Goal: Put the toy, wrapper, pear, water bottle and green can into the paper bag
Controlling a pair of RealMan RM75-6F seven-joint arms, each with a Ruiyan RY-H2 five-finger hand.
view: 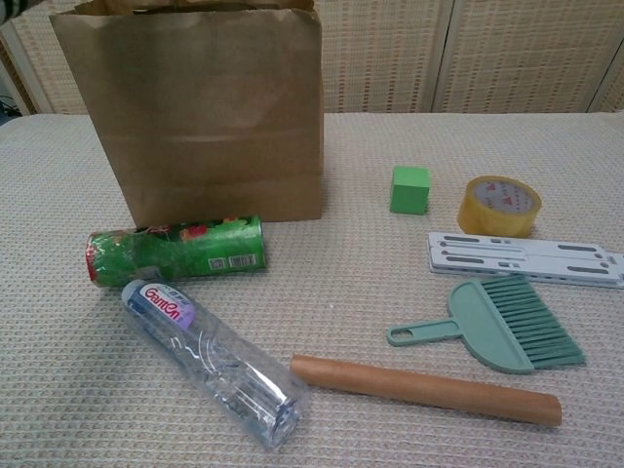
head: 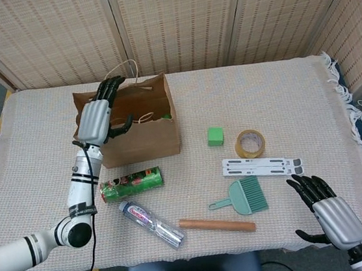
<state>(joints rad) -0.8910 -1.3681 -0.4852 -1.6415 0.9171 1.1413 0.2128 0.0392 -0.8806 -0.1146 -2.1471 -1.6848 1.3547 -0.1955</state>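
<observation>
Head view: the left hand point(head: 96, 121) hovered empty, fingers spread, over the paper bag's point(head: 144, 141) nine-o'clock rim. The right hand point(head: 327, 214) hovered open at five o'clock. Chest view: the green can point(view: 175, 250) lay touching the bag's base, the water bottle point(view: 210, 359) just beside it toward six.

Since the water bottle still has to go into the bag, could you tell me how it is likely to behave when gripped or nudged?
The water bottle lies on its side, so a nudge would probably roll it. It looks clear and empty, so likely light. Its thin, ribbed plastic may dent or slip in a tight grip.
</observation>
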